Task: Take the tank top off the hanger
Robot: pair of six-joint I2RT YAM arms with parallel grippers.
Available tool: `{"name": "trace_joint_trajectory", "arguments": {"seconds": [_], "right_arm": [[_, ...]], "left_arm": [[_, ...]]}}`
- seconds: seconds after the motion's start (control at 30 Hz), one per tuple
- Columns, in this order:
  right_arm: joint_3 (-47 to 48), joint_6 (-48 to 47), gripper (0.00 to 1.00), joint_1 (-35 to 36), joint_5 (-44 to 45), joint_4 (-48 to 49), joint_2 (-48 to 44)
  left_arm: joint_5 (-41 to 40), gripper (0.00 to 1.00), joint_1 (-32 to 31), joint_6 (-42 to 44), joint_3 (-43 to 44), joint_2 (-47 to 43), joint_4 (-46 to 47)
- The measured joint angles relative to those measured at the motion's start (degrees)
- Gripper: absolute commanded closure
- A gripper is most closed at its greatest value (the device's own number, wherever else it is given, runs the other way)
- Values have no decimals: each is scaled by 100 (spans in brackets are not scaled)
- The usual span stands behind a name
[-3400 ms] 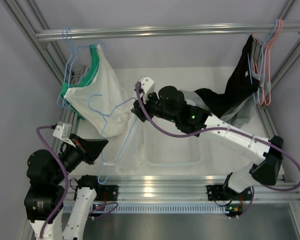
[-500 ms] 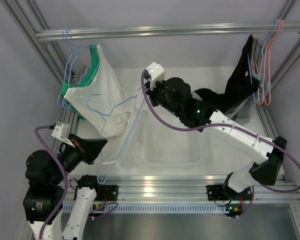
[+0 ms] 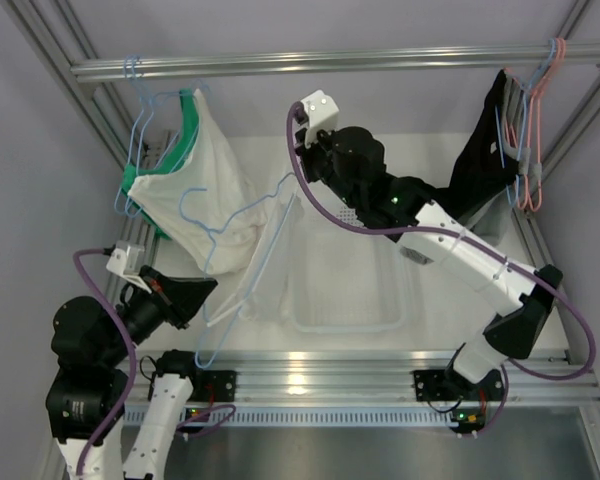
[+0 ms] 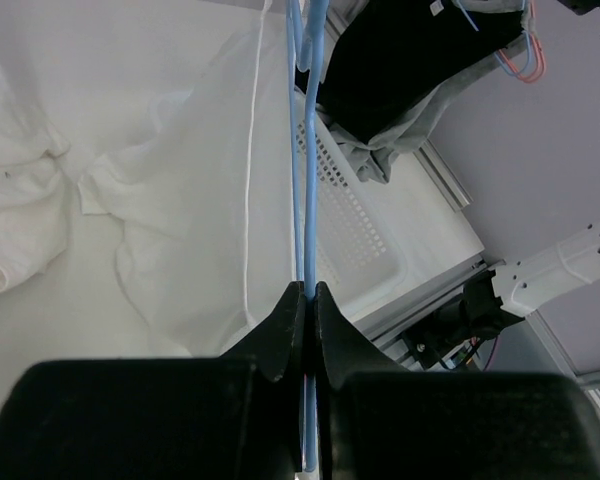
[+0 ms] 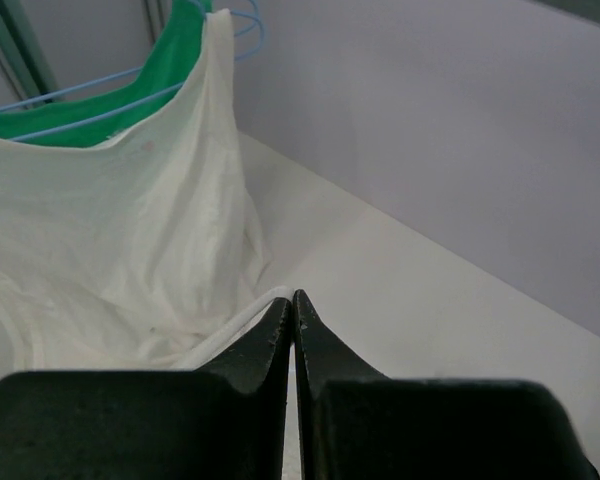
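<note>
My left gripper [image 3: 202, 288] is shut on the wire of the light-blue hanger [image 3: 220, 232], which slants across the left of the table; the wrist view shows the wire [image 4: 308, 180] pinched between the jaws [image 4: 308, 292]. The thin white tank top [image 3: 265, 265] hangs stretched along the hanger, also seen in the left wrist view [image 4: 190, 200]. My right gripper [image 3: 298, 185] is raised at the far centre and is shut [image 5: 294, 297] on a strap of the tank top [image 5: 242, 322].
A cream-white garment [image 3: 212, 185] and a green one [image 3: 140, 175] hang on blue hangers at the back left. A black garment [image 3: 480, 160] and a pink hanger [image 3: 533, 150] hang at the back right. A white mesh basket [image 3: 348, 318] stands mid-table.
My right gripper has risen and moved toward the far side with the strap, pulling the tank top taut along the hanger. The left gripper has stayed put on the hanger.
</note>
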Motion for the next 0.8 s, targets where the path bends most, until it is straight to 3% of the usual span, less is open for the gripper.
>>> {"name": "trace_joint_trajectory", "arguments": {"seconds": [0.37,0.63,0.8], "right_arm": [[28,22,100,-271,-48,-55,282],[490,260,100,-487,-879,-55,391],[476,459,100,-76,-1563,-33,393]], "left_arm": [[-221,100,-120,133,741,0,-52],[-1091,100,-227,378,1652,-7,-286],[-1838,100,-227,385,2100,-7,-260]]}}
